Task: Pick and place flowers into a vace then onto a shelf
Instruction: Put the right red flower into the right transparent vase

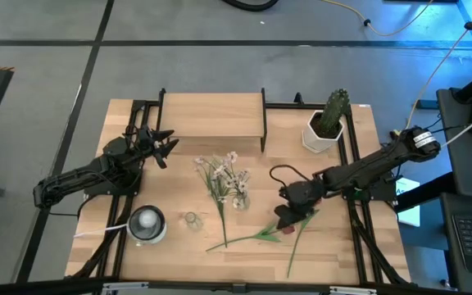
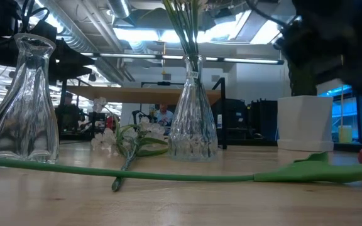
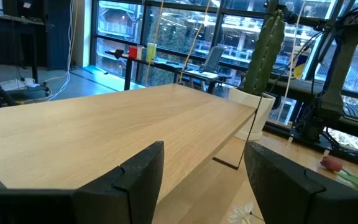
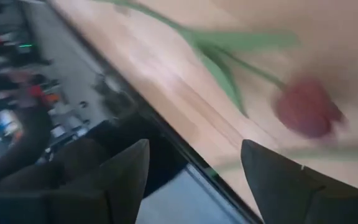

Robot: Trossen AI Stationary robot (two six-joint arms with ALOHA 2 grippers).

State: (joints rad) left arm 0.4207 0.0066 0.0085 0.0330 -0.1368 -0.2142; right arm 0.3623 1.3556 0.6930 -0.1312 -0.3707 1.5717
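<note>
Overhead, I saw my right gripper (image 1: 288, 215) low over the front right part of the table (image 1: 334, 262), right above the red bud of a flower lying flat there. Its wrist camera showed the two fingers (image 4: 123, 180) spread apart with nothing between them, and the dark red bud (image 4: 304, 113) on the wood just beyond them, its green stem and leaf (image 4: 219, 62) running away across the board. That red-bud flower (image 1: 248, 238) lay with its stem pointing toward the table's front left; a second green stem (image 1: 295, 246) lay just beside it, nearer the right edge.

My left gripper (image 1: 164, 146) hung at the left end of the shelf (image 1: 211, 115), which stood at the back of the table. From its wrist camera the fingers (image 3: 135, 180) were apart and empty, looking along the shelf top (image 3: 104, 134) toward the cactus in its white pot (image 1: 326, 123) at the back right.

Mid-table stood a clear glass vase (image 2: 192, 119) already holding a spray of white blossoms (image 1: 224, 174). More white-blossomed stems (image 2: 127, 141) lay on the wood beside it in the low view. A second, empty glass vase (image 2: 25, 100) stood near the front, just beside a round white and grey object (image 1: 147, 224) at the front left.
</note>
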